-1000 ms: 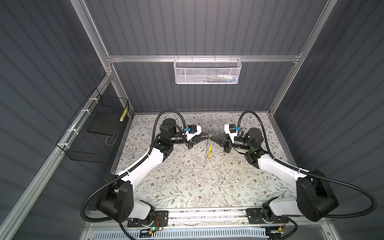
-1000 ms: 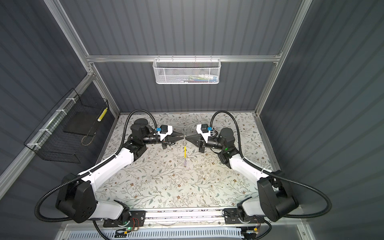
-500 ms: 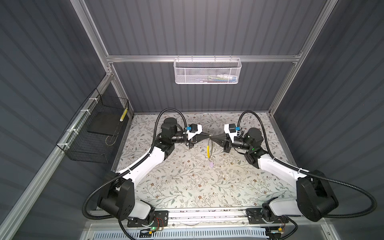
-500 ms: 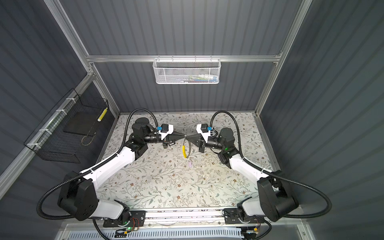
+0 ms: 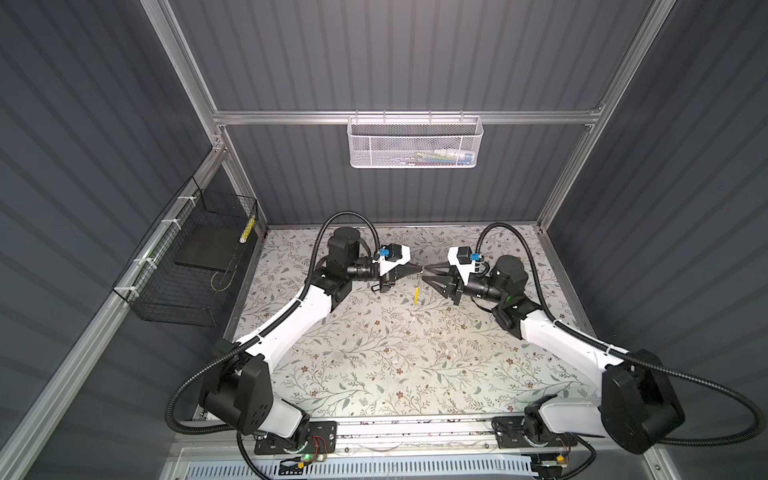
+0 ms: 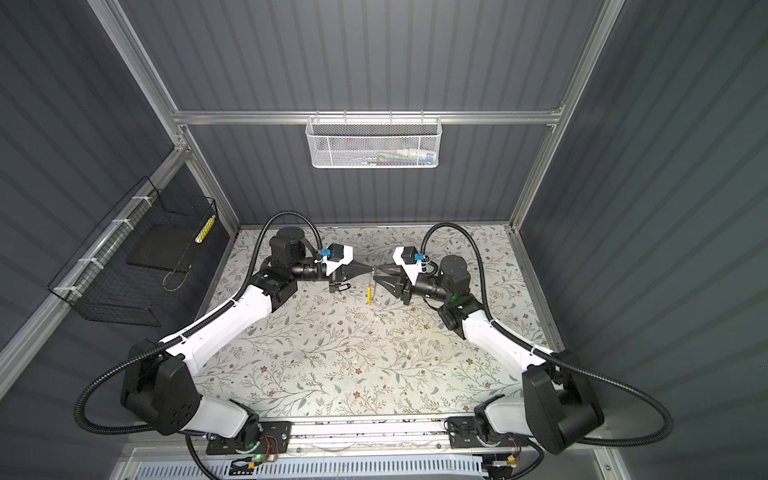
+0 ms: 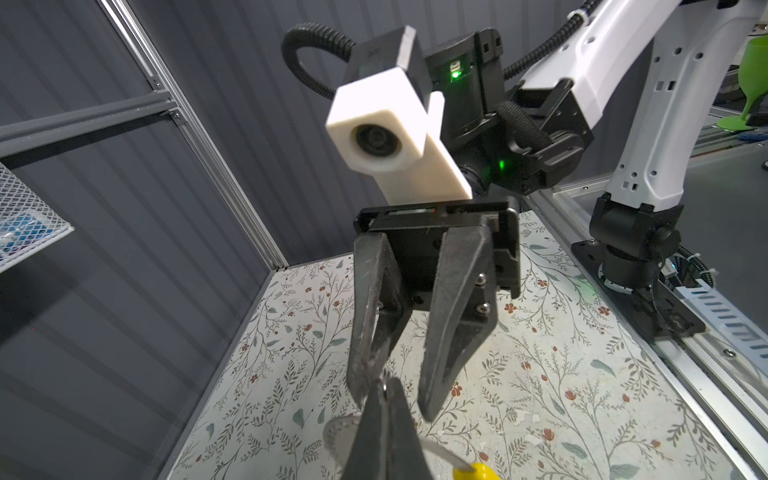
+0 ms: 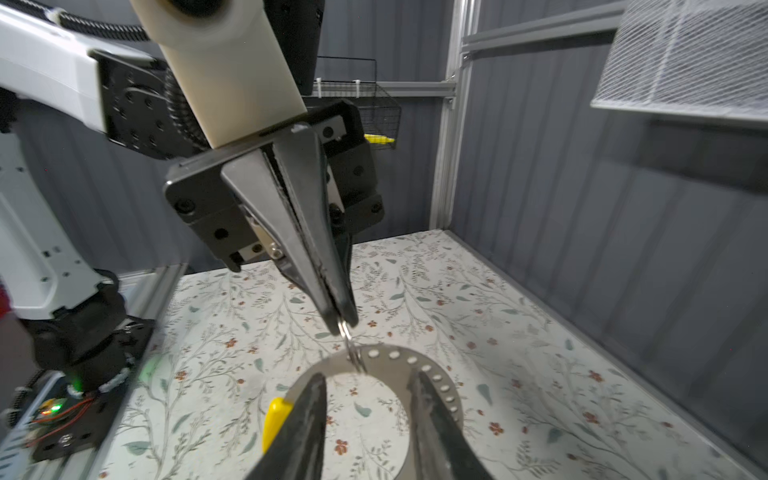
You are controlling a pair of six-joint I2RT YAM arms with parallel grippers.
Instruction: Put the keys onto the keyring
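The keyring [image 8: 419, 368] is a flat grey metal hoop with a row of holes and a yellow tag [image 8: 276, 417]. It hangs above the mat from a small wire ring [image 8: 353, 353]. My left gripper [image 8: 343, 325] is shut on that wire ring. My right gripper [image 8: 368, 376] is open, one finger on each side of the hoop's top. In both top views the two grippers meet tip to tip over the back middle of the mat, with the yellow tag [image 5: 416, 296] [image 6: 368, 296] below them. One of the keys, a black-rimmed oblong tag [image 6: 340, 286], shows beside the left gripper's body.
A white mesh basket [image 5: 415, 143] hangs on the back wall. On the left wall there is a black wire basket [image 5: 187, 270]. The floral mat [image 5: 374, 365] runs forward to the arms' base rail [image 5: 415, 432].
My right gripper has opened and let go of the keyring. My left gripper has closed on the small wire ring, and the yellow tag swung a little under it.
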